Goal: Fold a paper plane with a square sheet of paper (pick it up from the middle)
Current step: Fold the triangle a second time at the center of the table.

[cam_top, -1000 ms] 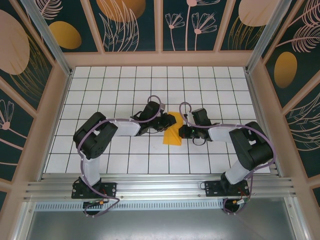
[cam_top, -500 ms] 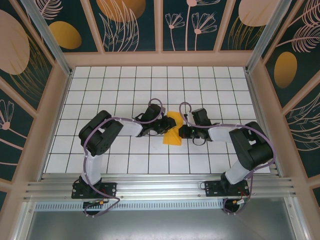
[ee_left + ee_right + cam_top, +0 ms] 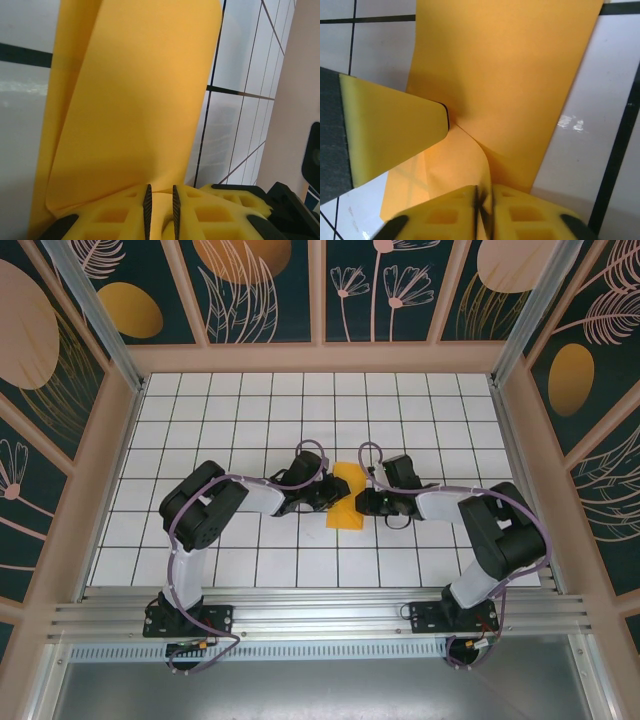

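1. Fingers [image 3: 148,202] of the left gripper [image 3: 161,189] straddle the left edge of the sheet of paper [image 3: 130,100]. In the left wrist view, a flap of orange-yellow paper rises out of the narrow slot between the dark pads and stands curved, off the table.
2. Seen from above, the sheet sits in the middle of the white gridded table [image 3: 250,400], partly folded into a narrow strip. Its long axis runs away from the arm bases, and its near end leans a little to the left.
3. The right gripper [image 3: 483,189] meets the sheet's right edge. In the right wrist view, a raised ridge of paper runs down between its two pads, which sit very close together. Whether they are pinching it or loose, I cannot tell. One left finger [image 3: 395,132] reaches in from the side, its tip touching the paper by the crease.
4. Judgement: the next move turns on the sheet lying crosswise between the two grippers. Each touches one long edge, and neither is nearer. The raised left flap probably needs laying over toward the right and pressing flat.
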